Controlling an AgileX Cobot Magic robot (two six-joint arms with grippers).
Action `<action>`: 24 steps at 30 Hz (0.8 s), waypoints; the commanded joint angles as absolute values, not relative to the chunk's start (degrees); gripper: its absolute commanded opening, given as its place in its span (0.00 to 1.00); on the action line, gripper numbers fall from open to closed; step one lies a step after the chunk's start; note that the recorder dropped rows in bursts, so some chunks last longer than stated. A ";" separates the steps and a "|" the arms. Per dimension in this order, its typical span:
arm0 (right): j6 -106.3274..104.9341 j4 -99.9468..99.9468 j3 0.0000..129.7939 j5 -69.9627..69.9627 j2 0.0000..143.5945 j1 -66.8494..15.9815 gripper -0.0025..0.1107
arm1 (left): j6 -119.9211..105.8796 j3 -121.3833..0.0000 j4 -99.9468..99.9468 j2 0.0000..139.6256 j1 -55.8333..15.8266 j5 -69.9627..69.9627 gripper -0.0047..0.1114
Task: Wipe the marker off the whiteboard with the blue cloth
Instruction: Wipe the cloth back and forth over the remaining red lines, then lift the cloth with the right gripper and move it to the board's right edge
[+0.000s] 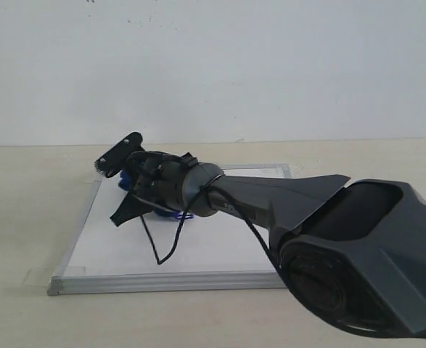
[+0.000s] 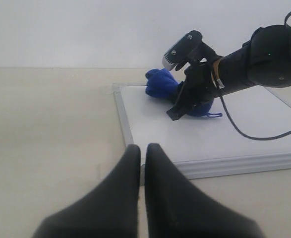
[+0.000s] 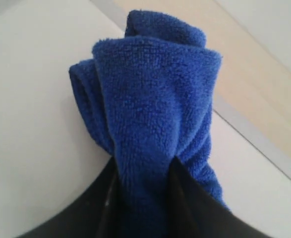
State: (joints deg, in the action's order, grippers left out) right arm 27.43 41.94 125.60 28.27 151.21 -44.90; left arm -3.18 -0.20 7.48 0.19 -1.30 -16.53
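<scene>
Blue cloth (image 3: pixel 150 114) sits bunched on the whiteboard (image 2: pixel 185 141) near one corner, pinched by your right gripper (image 3: pixel 144 183), while your left gripper (image 2: pixel 142 148) is pressed together.

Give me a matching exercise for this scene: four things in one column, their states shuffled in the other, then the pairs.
1. blue cloth
2. whiteboard
3. left end effector
4. right end effector

A. shut, holding nothing
B. lying flat on the table
C. plush, bunched up
D. clamped on the cloth

Pairs: 1-C, 2-B, 3-A, 4-D
</scene>
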 commanded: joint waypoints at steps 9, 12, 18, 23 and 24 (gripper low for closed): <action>27.87 43.24 124.72 44.66 152.45 -43.61 0.02 | -3.49 0.00 7.51 0.00 -1.22 -16.35 0.07; 27.01 44.29 124.72 48.95 152.45 -43.05 0.02 | -3.49 0.00 7.51 0.00 -1.22 -16.35 0.07; 26.21 44.41 124.72 54.22 151.90 -42.93 0.02 | -3.49 0.00 7.51 0.00 -1.22 -16.35 0.07; 26.31 44.30 124.72 59.20 148.15 -42.93 0.02 | -3.49 0.00 7.51 0.00 -1.22 -16.35 0.07; 26.45 44.30 124.72 59.59 146.99 -42.93 0.02 | -3.49 0.00 7.51 0.00 -1.22 -16.35 0.07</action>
State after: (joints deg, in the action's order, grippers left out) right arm 26.35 46.00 125.45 54.61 149.26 -43.88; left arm -3.18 -0.20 7.48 0.19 -1.30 -16.53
